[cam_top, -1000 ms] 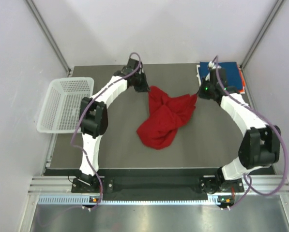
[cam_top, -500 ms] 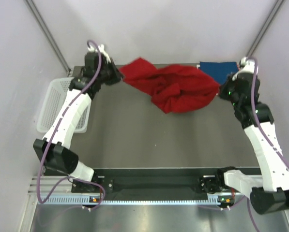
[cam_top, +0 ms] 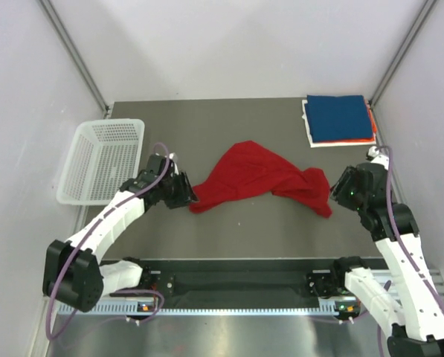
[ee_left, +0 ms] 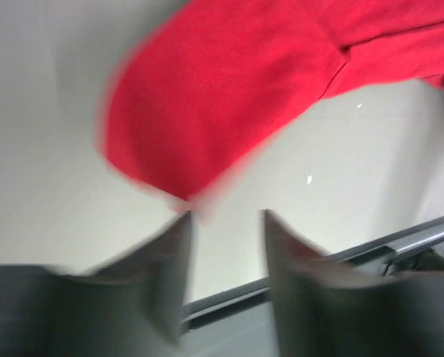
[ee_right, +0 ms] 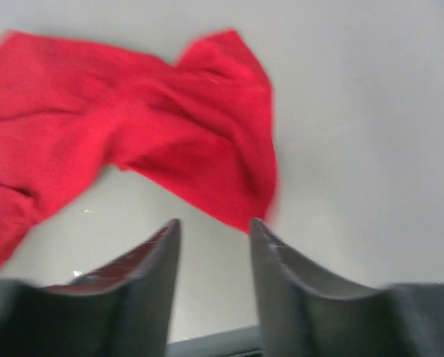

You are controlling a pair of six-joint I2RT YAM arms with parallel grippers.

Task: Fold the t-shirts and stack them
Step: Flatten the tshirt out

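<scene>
The large red t-shirt [cam_top: 255, 175] lies loosely spread and wrinkled across the middle of the grey table, its ends reaching toward both arms. My left gripper [cam_top: 189, 196] stands open just off the shirt's left corner [ee_left: 229, 82], with only bare table between the fingers [ee_left: 227, 216]. At the shirt's right end [ee_right: 132, 134], my right gripper [cam_top: 335, 191] is open too and holds nothing [ee_right: 214, 223]. A folded stack sits at the back right: a dark blue t-shirt [cam_top: 340, 117] on top, with orange [cam_top: 372, 120] and white [cam_top: 309, 125] edges showing beneath.
A white mesh basket [cam_top: 103, 160] stands on the table's left edge, behind my left arm. The table's near edge and a metal rail [cam_top: 236, 282] run just in front of both grippers. Bare table [cam_top: 229, 119] lies behind the red shirt.
Both grippers carried the red shirt up and back, stretched between them, then drew it toward the near side and laid it down. Both have opened and let go of it.
</scene>
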